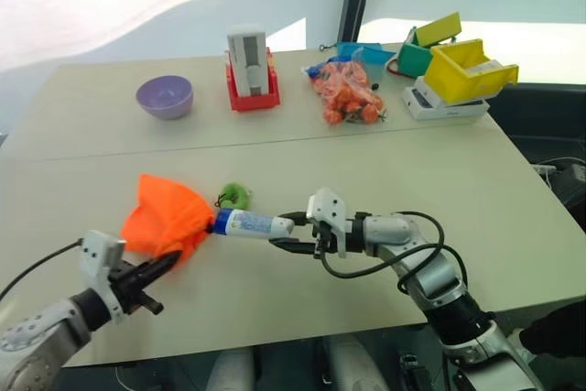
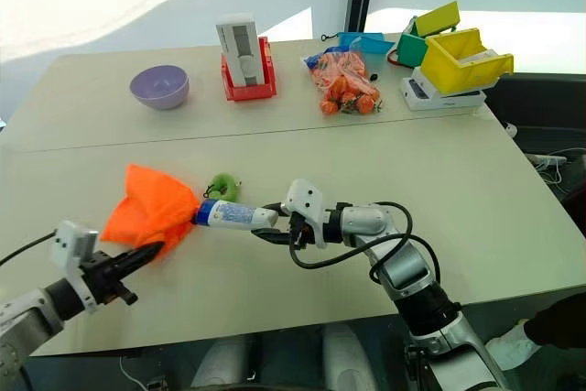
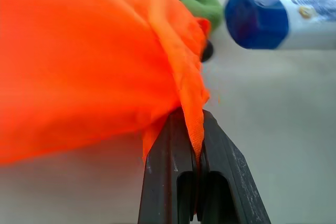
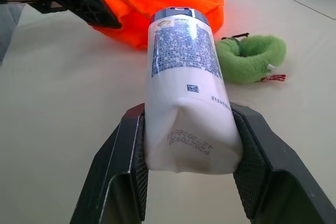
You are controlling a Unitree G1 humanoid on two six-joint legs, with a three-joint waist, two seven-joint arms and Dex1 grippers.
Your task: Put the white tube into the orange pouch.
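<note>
— What have your grippers got?

— My right gripper (image 1: 291, 232) is clamped on the crimped end of the one white tube (image 1: 249, 222); in the right wrist view a black finger (image 4: 124, 171) presses each side of that flat end. My left gripper (image 1: 165, 266) is pinched tight on a fold of the one orange pouch (image 1: 168, 217), the fabric caught between the two fingers (image 3: 173, 182).

— Where does the tube sit against the pouch?

— It lies about level above the table (image 1: 385, 180), blue cap toward my left and right at the edge of the orange fabric. From the left wrist view the cap is still outside the cloth, just beside it. I cannot tell whether cap and fabric touch.

— And the arms?

— My right forearm comes in from the lower right and bends at the wrist, so that gripper points across toward my left. My left arm enters at the lower left corner, its gripper aimed forward and to the right, under the pouch's lower edge.

— Count what else is there.

— One green ring (image 1: 234, 195) just behind the cap, on the table. At the far side: one purple bowl (image 1: 165, 96), one tall white-grey box (image 1: 247, 59) standing in a red base, one clear bag of round orange-red things, a blue tray behind the bag, and at the right far corner one green bin (image 1: 414, 59) and one yellow bin (image 1: 467, 69), the yellow one on a white box.
</note>
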